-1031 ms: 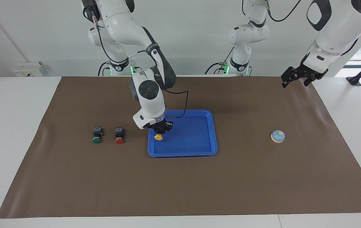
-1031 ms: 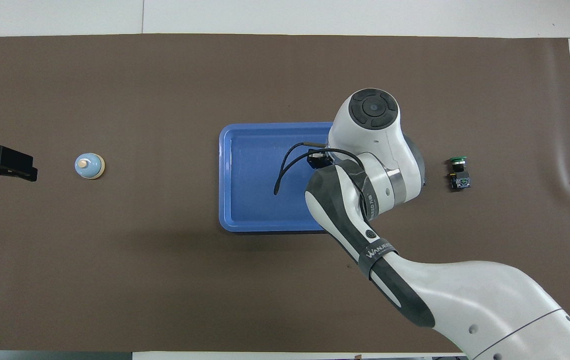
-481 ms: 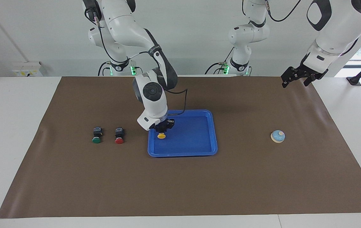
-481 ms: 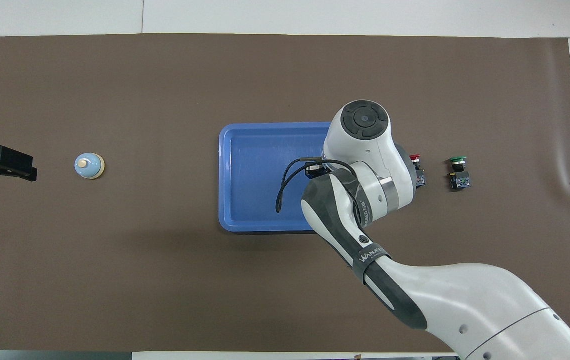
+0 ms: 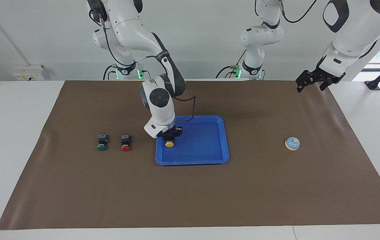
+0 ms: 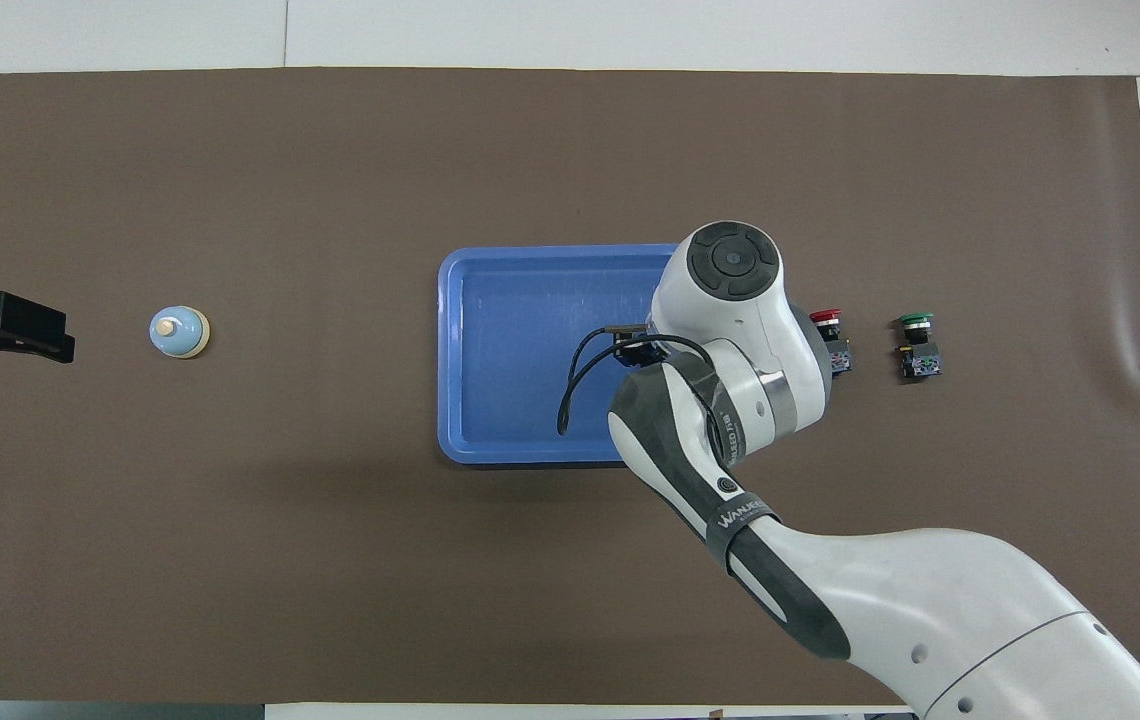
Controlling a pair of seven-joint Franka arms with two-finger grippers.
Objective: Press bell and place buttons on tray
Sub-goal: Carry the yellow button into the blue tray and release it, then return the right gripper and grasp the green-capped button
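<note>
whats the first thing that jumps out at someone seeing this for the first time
The right claw draws the eye: it is shut on the yellow button, low over the blue tray at the tray's end toward the right arm. The red button and green button wait on the brown mat beside the tray, and the light-blue bell sits alone toward the left arm's end.

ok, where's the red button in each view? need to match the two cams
Facing view: the red button lies on the brown mat between the green button and the tray.
Overhead view: the same button, partly covered by the right arm, between the green one and the tray.
Shared landmark: the tray.
</note>
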